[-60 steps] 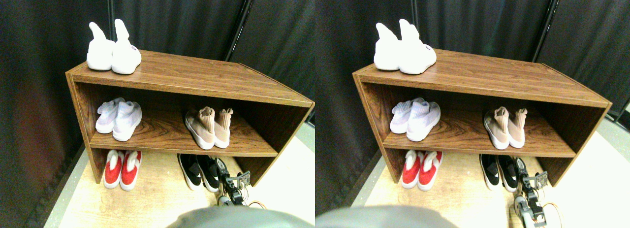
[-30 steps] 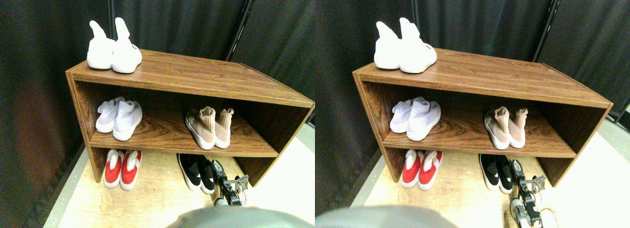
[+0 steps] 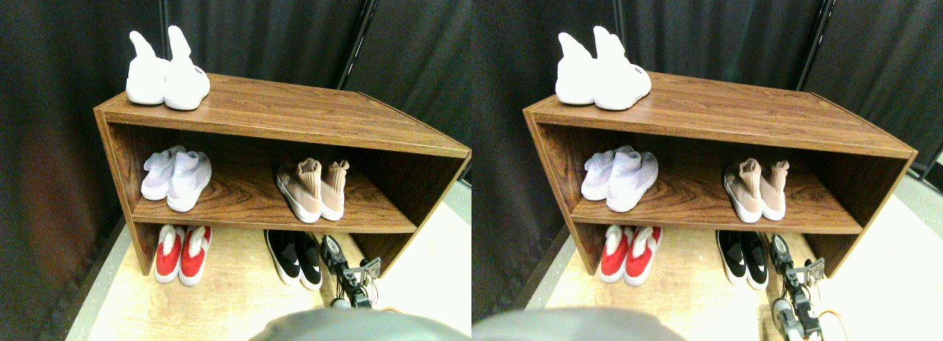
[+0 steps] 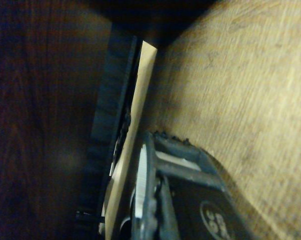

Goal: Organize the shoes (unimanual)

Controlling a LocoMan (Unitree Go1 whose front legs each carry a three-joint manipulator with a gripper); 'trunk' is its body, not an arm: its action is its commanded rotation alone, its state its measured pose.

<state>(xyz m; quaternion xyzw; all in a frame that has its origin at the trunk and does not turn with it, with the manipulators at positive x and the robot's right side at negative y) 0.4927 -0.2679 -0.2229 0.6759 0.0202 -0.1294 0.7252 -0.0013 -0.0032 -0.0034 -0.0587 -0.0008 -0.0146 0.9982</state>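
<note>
The tan-beige shoes (image 3: 313, 190) stand as a pair on the right of the rack's middle shelf, collars up. Below them the low black shoes (image 3: 295, 256) with white marks lie side by side on the floor under the rack. My right gripper (image 3: 330, 247) is low over the floor just right of the black pair, close to the outer shoe; I cannot tell whether it touches. In the wrist view the dark jaw frame (image 4: 175, 170) hangs over the pale wood floor (image 4: 240, 90), beside a dark upright surface (image 4: 110, 125) and a thin pale strip.
The brown wooden rack (image 3: 295, 120) carries a white pair (image 3: 166, 76) on its top left and a pale lilac pair (image 3: 177, 180) on the left of the middle shelf. A red pair (image 3: 182, 252) sits on the floor at left. Black curtains hang behind. The rack's right wall (image 3: 412, 208) stands near the arm.
The whole picture has shifted slightly to the left, so the camera moved. The gripper stays beside the black pair, with only a small wobble. Only the outer black shoe has moved, slightly left, closer to its mate.
</note>
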